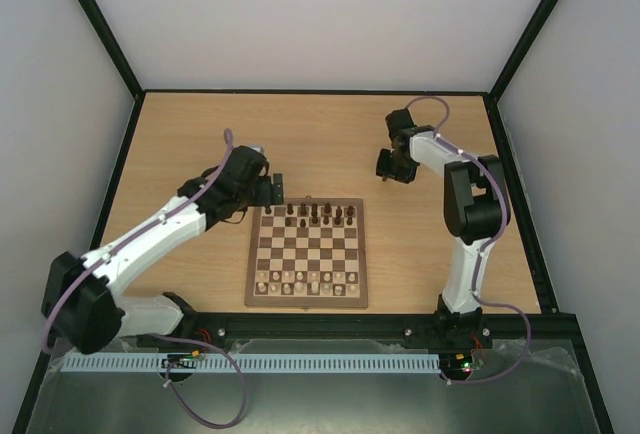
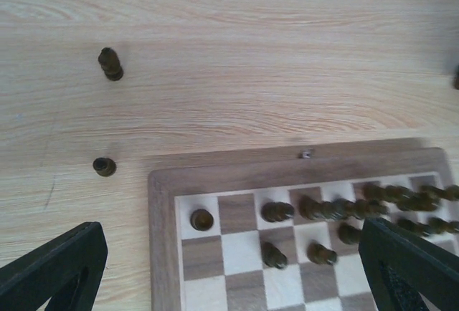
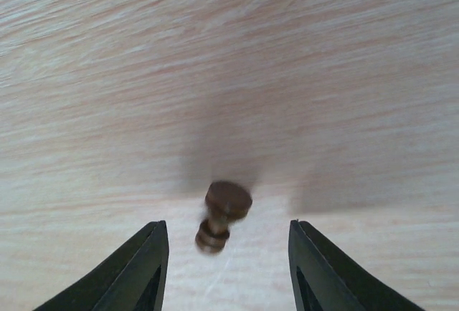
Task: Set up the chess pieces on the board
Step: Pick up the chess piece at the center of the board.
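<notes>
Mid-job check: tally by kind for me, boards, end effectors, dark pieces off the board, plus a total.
Board: 1
End effectors: 2, left end effector and right end effector, both open
Dark pieces off the board: 3, two past its corner, one between the right end effector's fingers
Total: 6
A dark sliver at the left wrist view's edge can't be identified.

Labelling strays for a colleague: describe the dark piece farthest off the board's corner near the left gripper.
The left wrist view shows one corner of the board. Two dark pieces stand beyond it on tabletop. Yours is the taller, farther one; the squat one sits nearer the frame.
</notes>
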`<state>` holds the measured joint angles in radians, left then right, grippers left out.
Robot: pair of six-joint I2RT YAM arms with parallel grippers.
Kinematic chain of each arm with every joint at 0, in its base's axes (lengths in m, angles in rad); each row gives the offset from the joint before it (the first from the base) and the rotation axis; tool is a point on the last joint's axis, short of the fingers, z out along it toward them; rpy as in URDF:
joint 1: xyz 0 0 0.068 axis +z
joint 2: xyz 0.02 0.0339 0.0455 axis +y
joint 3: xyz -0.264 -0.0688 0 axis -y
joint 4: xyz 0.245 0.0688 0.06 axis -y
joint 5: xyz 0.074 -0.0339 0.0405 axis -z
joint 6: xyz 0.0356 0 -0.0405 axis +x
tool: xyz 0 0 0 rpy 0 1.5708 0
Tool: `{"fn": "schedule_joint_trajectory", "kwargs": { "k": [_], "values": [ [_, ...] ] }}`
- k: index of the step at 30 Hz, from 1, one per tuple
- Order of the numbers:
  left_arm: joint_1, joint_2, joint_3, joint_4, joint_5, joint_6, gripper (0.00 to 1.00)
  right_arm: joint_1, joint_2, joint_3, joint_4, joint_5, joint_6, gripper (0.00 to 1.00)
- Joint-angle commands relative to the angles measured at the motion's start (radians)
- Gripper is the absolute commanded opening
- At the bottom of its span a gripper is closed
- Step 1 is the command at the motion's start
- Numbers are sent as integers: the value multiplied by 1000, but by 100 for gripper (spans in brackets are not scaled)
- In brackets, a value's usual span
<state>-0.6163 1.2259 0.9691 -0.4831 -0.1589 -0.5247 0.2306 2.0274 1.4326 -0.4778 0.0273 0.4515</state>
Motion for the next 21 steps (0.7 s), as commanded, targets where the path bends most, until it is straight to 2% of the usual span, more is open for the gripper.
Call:
{"fn": "schedule_joint_trajectory", "kwargs": {
  "k": [1,4,7,12,14,16,18,21],
  "values": [
    [10,125,57,12,-102,-35,99,12,-144,-38,-22,-4,-10,48],
    [23,212,94,20,-138,-41,99,13,-215,-71,-14,6,-13,50],
    [82,268,129,24,-138,-39,99,14,-263,-101,2,4,-12,52],
    [183,363,219,18,-120,-24,97,15,-267,-114,20,-40,-10,51],
    [205,421,274,8,-113,-13,91,18,-268,-123,30,-52,-8,51],
    [220,494,338,-10,-99,6,76,24,-277,-134,40,-64,-8,51],
    [229,564,401,-32,-93,27,66,29,-282,-139,43,-69,-8,51],
    [249,644,449,-48,-61,52,57,38,-290,-145,49,-77,-10,51]
  ]
}}
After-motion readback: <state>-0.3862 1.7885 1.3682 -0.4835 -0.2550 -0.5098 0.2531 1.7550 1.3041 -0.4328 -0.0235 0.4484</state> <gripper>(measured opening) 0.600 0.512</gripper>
